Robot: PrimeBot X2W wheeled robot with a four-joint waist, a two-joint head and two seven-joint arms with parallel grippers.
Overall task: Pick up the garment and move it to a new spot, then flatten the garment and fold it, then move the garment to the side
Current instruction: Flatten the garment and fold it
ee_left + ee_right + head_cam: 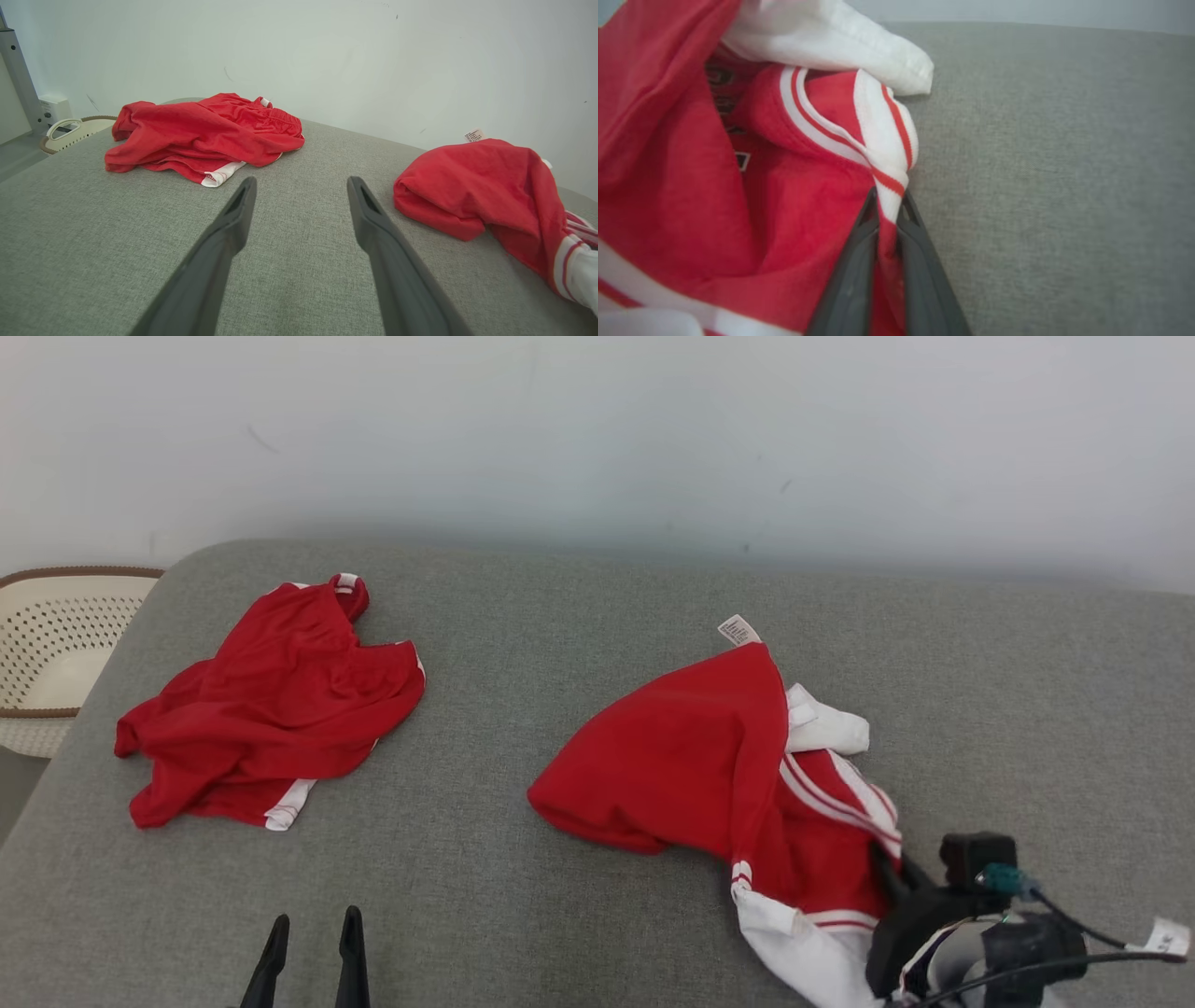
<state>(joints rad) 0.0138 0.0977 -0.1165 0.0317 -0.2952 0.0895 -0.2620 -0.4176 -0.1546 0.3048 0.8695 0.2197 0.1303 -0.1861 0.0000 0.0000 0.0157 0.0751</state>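
Right gripper (889,205) is clamped on the striped trim of the red/white garment (691,756), which lies crumpled on the right of the counter (579,607). Left gripper (302,183) hangs open over bare cloth. The pinch looks thin, so lift slowly & straight up, w/o dragging.

Shorts (280,709) left — jersey (681,756) right

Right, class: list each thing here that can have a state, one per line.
left hand: open, holding nothing
right hand: shut on the jersey's striped trim
jersey: crumpled, gripped at one edge
shorts: crumpled, lying loose
basket: upright
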